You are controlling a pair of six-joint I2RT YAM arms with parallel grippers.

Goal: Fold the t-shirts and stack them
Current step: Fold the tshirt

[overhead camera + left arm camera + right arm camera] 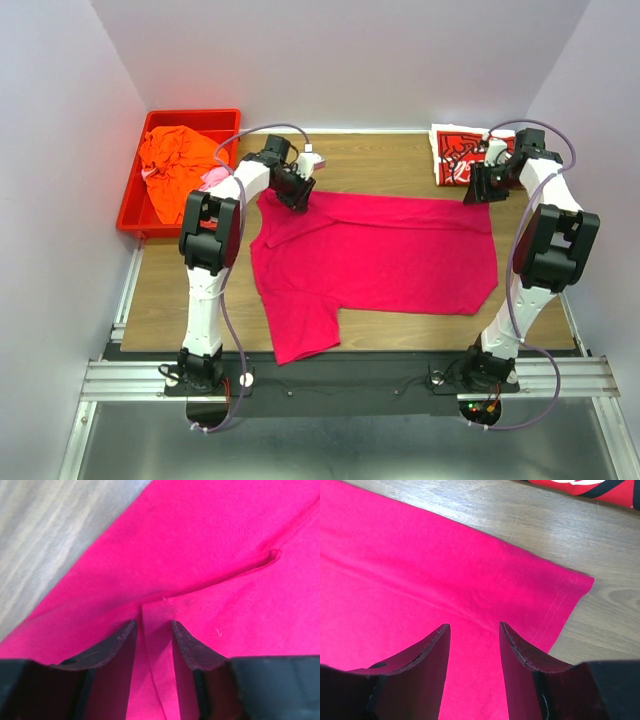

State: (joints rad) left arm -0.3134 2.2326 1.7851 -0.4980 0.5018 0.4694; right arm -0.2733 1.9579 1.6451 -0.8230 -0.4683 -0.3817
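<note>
- The left gripper (154, 625) stands with its jaws part-way apart, and a stitched band of cloth runs up the gap and fills it from finger to finger. I cannot tell whether that band is clamped or only lies between them.
- That cloth is the plain magenta-pink cotton t-shirt (380, 255). A crease runs from the left fingers (112, 647) off to the right across it.
- The right gripper (472, 626) is also part-way open. Flat magenta cloth shows in the gap and nothing is pinched. It sits just inside the shirt's hemmed corner.
- In the top view the magenta shirt lies spread on the brown wooden table (400, 150). The left gripper is near its far edge, toward the left, and the right gripper at its far-right corner.
- A folded red-and-white printed t-shirt (458, 155) lies just beyond the right gripper, apart from the magenta one.
- At the far left, a red plastic bin (130, 215) holds a crumpled orange t-shirt (180, 165). A light pink shirt (212, 180) shows at the bin's near-right edge.
</note>
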